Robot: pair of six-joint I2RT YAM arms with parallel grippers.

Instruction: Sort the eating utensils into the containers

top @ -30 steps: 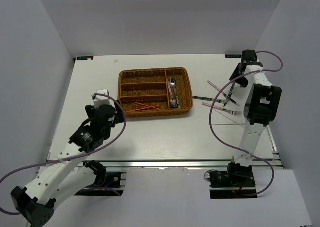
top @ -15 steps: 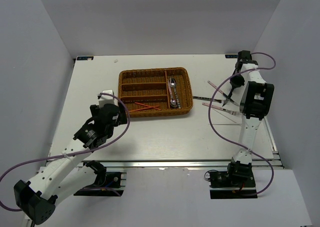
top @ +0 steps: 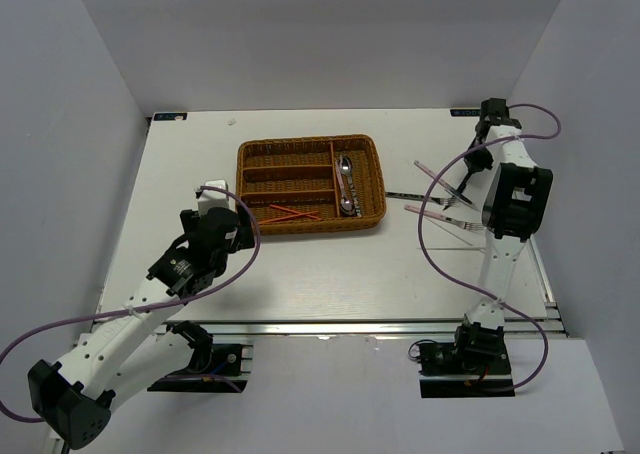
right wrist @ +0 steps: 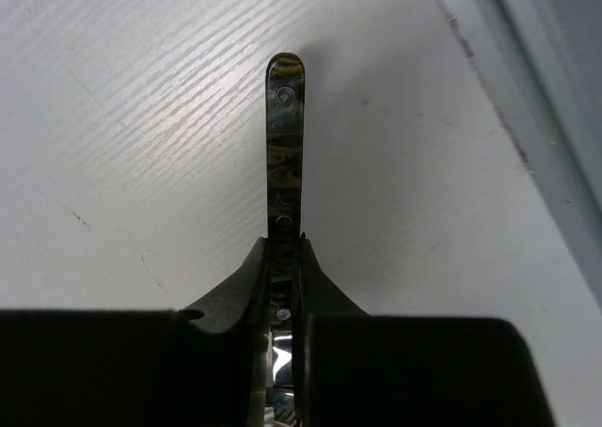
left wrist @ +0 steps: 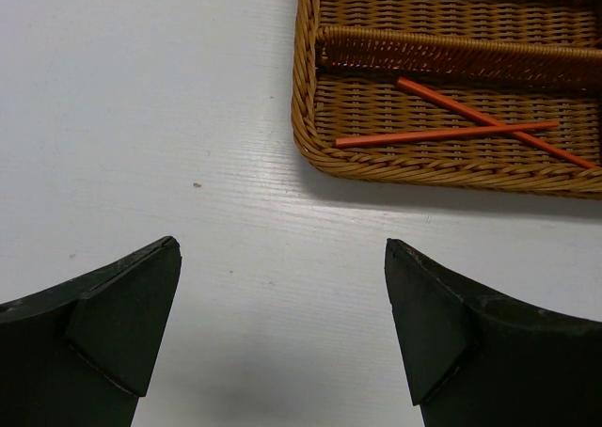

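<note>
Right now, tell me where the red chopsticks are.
In the top view, the red chopsticks lie crossed in the nearest long slot of the wicker tray, left of the spoons, ahead of the left gripper.

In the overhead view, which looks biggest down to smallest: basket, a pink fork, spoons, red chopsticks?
Wicker tray, by far.
Pink-handled fork.
Spoons and red chopsticks look about equally long: tied.

We can read no text, label, brand, number or sign here, neither on the wicker tray [top: 312, 227] nor on the bench [top: 320, 274].
</note>
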